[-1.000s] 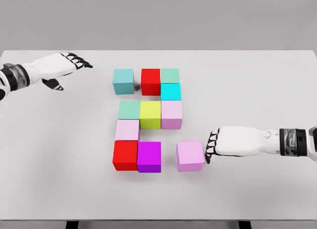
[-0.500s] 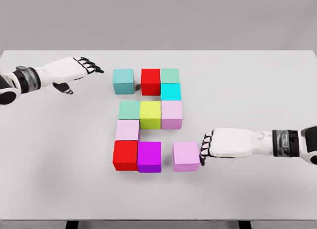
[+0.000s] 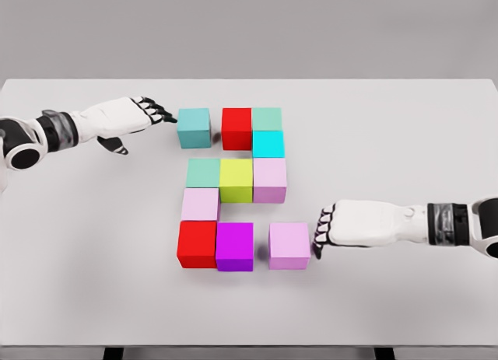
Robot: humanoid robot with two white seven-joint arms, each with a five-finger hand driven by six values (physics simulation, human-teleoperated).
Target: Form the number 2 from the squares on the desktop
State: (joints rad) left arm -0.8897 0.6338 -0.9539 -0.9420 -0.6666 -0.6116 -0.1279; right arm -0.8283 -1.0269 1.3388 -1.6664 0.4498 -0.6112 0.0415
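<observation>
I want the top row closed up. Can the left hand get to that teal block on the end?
Probably yes: the left hand has its fingertips right by the teal block, with only bare table between.

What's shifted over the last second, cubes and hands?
The right hand has pushed the lilac cube leftward, narrowing its gap to the purple cube. The left hand has reached right, its fingertips now at the teal cube, which has not moved. Nothing was grasped. The other cubes stayed put.
</observation>
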